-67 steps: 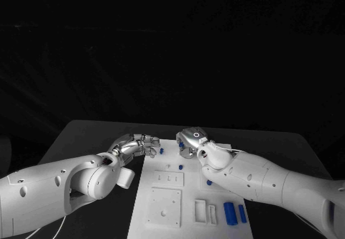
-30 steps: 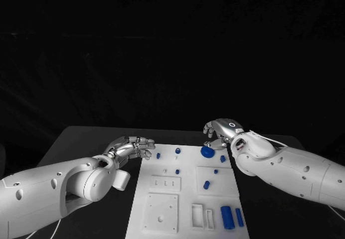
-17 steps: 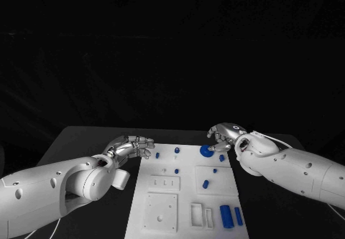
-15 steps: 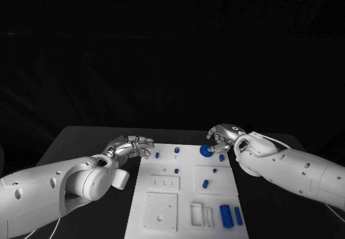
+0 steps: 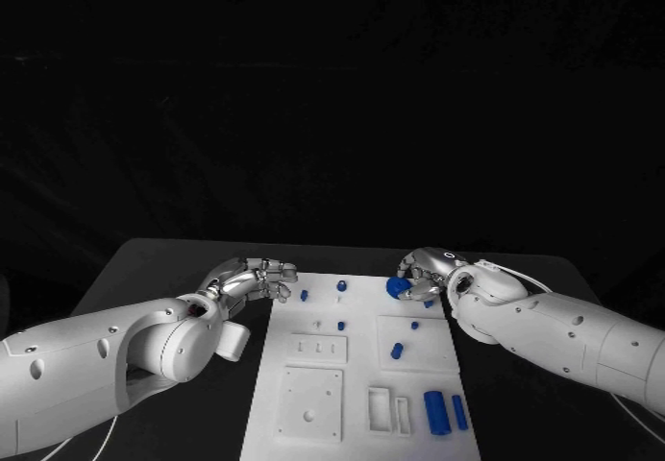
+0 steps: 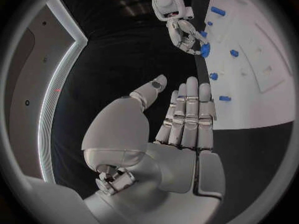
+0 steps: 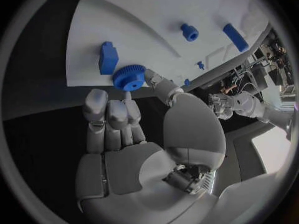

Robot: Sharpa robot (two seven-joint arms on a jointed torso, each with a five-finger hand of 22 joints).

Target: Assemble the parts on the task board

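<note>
One blue gear [image 5: 398,285] is now between the right hand [image 5: 427,269] fingers at the task board [image 5: 319,394] far edge, ready for gripping; left hand [image 5: 257,279] hangs released, holding nothing.

No text, label, brand, number or sign can be read anywhere in these views

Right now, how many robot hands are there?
2. The left hand is beside the task board's far left corner; the right hand is about to close on the blue gear at its far right.
</note>
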